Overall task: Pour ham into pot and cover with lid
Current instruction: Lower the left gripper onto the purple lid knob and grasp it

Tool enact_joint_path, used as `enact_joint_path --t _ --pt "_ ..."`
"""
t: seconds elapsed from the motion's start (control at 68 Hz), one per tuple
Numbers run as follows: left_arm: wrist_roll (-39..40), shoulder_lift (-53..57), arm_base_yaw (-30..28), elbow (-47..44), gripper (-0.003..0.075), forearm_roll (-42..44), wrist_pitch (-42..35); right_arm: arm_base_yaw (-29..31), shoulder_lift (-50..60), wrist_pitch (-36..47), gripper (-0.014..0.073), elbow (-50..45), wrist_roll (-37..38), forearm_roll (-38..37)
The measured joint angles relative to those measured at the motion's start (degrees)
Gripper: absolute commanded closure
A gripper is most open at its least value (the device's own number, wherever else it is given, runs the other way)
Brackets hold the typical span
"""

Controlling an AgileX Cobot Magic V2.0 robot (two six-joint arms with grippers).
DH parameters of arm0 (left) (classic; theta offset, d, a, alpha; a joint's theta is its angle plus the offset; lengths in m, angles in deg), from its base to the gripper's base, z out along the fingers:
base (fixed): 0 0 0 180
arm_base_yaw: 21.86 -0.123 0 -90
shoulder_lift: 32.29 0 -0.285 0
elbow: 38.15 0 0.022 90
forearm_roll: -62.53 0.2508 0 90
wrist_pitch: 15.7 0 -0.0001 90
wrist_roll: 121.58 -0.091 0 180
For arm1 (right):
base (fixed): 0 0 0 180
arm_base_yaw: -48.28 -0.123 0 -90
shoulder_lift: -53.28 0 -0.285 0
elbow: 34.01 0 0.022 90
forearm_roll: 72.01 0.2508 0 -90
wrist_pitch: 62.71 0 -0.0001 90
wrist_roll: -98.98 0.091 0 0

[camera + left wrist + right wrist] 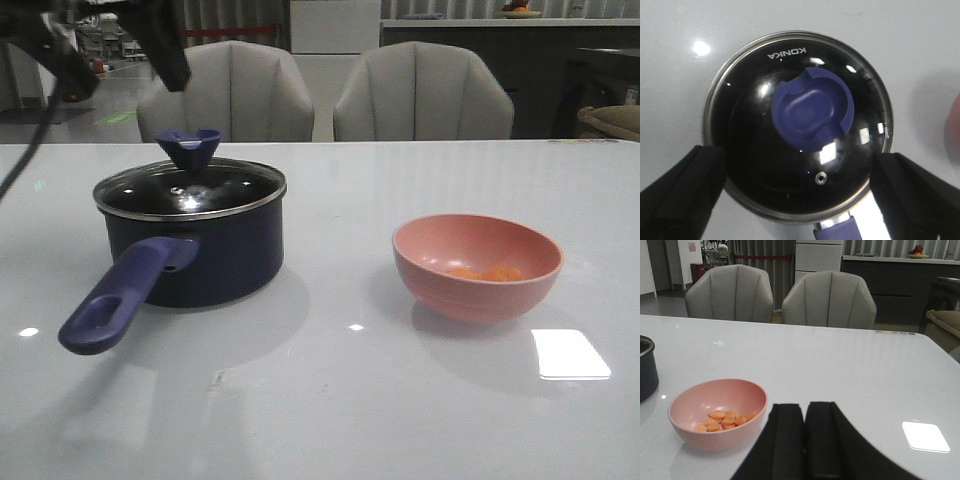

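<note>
Step in hand, by my read: lift lid (797, 127) off pot (200, 255) before pouring. Drop left hand (799, 197) straight down, centre on blue knob (812, 115), pinch under flare, lift level.

Left hand: spread wide above lid, touching nothing. Right hand (804, 412): fingers pressed together, empty, near pink bowl (715, 415).

Ham (722, 421) in bowl, on counter (330, 400) w/ pot well apart.

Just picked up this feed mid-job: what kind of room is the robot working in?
Probably a dining or showroom-style space: a glossy white table, two grey upholstered chairs behind it, and a dark counter with fruit farther back.
</note>
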Motion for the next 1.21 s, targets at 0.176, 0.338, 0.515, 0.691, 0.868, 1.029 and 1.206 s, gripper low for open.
enact_joint_path --t 0.176,0.338,0.515,0.691,0.868,1.029,1.206 --pt "6.2 -9.7 4.2 11.9 0.0083 8.4 7.7 0.0 0.0 0.0 0.0467 0.0 0.0 0.0" --pt "9.2 -14.2 5.9 17.5 0.0083 9.8 10.1 0.0 0.0 0.0 0.0467 0.0 0.0 0.0" --pt "13.3 -16.1 6.0 19.5 0.0083 11.4 11.1 0.0 0.0 0.0 0.0467 0.0 0.0 0.0" --pt "14.7 -17.4 5.7 19.6 0.0083 11.6 12.2 0.0 0.0 0.0 0.0467 0.0 0.0 0.0" --pt "15.8 -17.9 5.1 19.6 0.0083 11.6 12.8 0.0 0.0 0.0 0.0467 0.0 0.0 0.0" --pt "16.0 -18.0 4.2 19.6 0.0143 11.0 13.0 0.0 0.0 0.0 0.0467 0.0 0.0 0.0" --pt "16.2 -18.6 4.1 19.6 0.0258 9.2 13.5 0.0 0.0 0.0 0.0467 0.0 0.0 0.0"
